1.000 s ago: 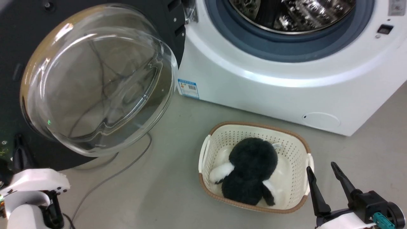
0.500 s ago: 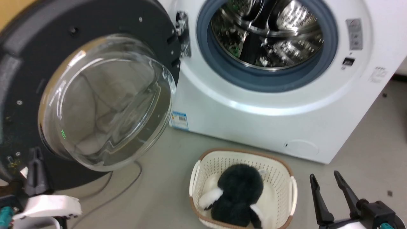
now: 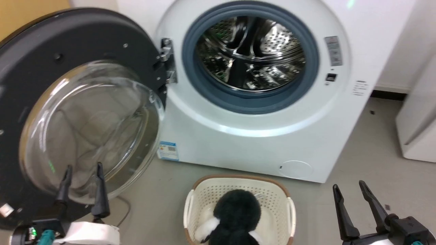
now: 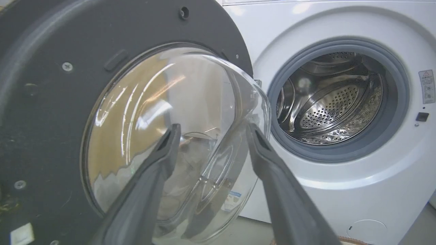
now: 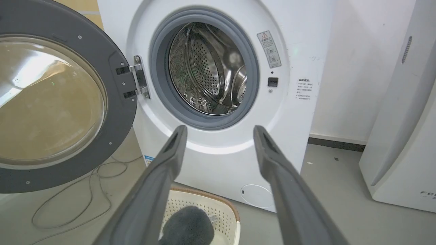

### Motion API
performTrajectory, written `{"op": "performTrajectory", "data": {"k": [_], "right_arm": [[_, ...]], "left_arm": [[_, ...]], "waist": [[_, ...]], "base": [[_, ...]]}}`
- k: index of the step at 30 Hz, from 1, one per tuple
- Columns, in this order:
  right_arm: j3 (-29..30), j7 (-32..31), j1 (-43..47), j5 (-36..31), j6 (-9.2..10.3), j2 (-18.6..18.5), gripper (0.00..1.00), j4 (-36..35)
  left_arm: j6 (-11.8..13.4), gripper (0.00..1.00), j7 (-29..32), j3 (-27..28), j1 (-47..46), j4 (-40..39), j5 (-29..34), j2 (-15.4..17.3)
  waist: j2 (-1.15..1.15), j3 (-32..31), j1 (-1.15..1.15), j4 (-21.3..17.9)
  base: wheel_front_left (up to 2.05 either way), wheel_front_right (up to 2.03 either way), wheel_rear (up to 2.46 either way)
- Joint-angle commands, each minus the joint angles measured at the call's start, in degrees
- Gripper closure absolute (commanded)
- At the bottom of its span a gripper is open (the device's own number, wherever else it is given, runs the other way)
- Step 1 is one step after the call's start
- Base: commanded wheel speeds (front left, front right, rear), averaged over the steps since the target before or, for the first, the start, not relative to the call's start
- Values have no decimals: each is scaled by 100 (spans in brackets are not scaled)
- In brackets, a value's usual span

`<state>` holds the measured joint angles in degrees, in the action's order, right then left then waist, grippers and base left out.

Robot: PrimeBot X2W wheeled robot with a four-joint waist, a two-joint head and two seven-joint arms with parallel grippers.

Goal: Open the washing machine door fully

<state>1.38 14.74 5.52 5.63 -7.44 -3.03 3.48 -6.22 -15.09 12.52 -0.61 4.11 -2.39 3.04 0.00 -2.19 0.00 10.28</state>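
The washing machine door (image 3: 68, 37) is a large black round door with a bulging clear glass bowl. It stands swung wide to the left on its hinge, and the steel drum of the white washing machine (image 3: 245, 143) is exposed. My left gripper (image 3: 83, 167) is open at the lower left, fingers pointing up in front of the glass bowl's lower part, holding nothing. The left wrist view has the left gripper (image 4: 214, 127) spread before the door (image 4: 51, 102). My right gripper (image 3: 348, 185) stands open at the lower right, empty. In the right wrist view the right gripper (image 5: 220, 129) points at the machine (image 5: 218, 160).
A cream laundry basket (image 3: 238, 180) with a black-and-white plush toy (image 3: 236, 214) sits on the floor before the machine. A grey cable (image 5: 85, 190) lies under the door. A white appliance (image 5: 402, 136) stands at the right, by the wall.
The head camera has tilted up, so the whole scene has shifted down. My left gripper has gone from shut to open and now rises in front of the door's glass.
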Motion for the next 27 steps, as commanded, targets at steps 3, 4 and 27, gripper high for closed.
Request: {"op": "performTrajectory", "data": {"k": [3, 4, 27], "right_arm": [[-15, 26, 88, 10, -5, 15, 0, -83], [-18, 26, 94, 8, -5, 15, 0, -102], [15, -20, 208, -22, 0, 0, 100, -265]], "left_arm": [[3, 0, 9, -194, 163, -50, -37, -5], [-1, 0, 9, -239, 185, -38, -58, -7], [54, 100, 16, -825, 532, 231, -87, -19]], "waist": [[0, -93, 0, -273], [0, -104, 0, -333], [0, -215, 0, -973]], "base": [[0, 0, 0], [0, 0, 0], [0, 0, 0]]}}
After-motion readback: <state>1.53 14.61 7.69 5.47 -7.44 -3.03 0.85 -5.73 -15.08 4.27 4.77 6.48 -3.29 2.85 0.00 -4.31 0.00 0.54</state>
